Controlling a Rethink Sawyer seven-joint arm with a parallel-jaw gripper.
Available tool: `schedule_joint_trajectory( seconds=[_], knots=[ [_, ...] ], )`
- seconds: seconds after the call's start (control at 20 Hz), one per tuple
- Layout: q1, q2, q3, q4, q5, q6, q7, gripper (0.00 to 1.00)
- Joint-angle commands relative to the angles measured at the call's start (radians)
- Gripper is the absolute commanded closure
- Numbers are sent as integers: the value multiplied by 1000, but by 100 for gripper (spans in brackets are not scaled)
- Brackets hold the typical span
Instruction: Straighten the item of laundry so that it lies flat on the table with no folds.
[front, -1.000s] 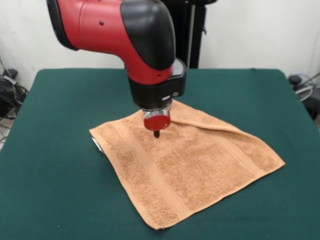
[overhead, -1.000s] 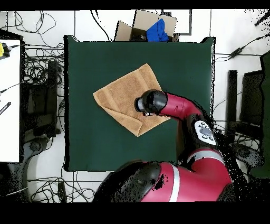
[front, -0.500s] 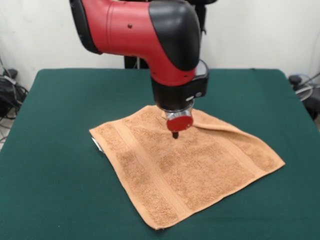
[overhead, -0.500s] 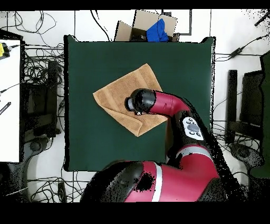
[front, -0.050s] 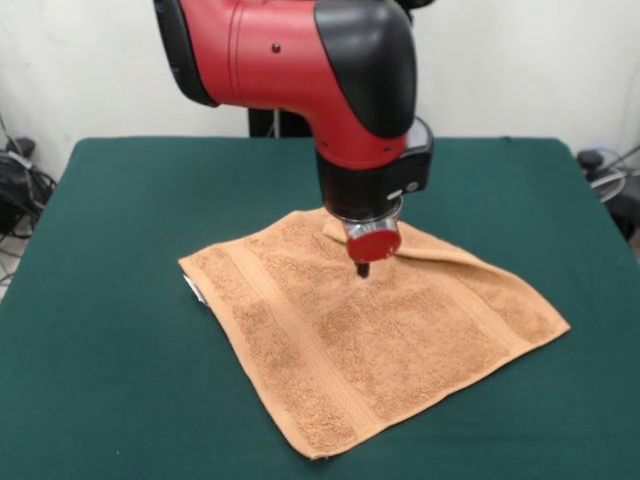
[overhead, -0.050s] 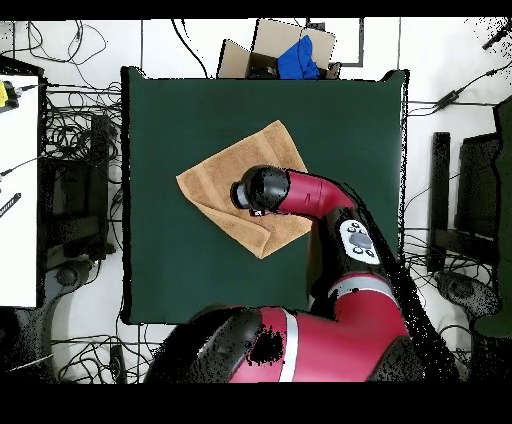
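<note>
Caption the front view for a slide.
Sawyer gripper poised over an orange towel with one folded edge, on a green table.

The orange-tan towel is lying mostly spread on the green bench, directly beneath the end effector, with one far edge folded over just behind it.

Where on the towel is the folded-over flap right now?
In the front view, the fold runs along the towel's far right edge, just right of the pincer tip.
</note>
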Motion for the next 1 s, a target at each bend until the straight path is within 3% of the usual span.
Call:
schedule_joint_trajectory(
  seconds=[0.05, 0.5, 1.0],
  knots=[
    [12, -12, 89, 40, 54, -22, 18, 100],
    [33, -33, 85, 40, 83, 9, 34, 100],
    [65, 24, 83, -1, 117, -24, 53, 100]
  ],
)
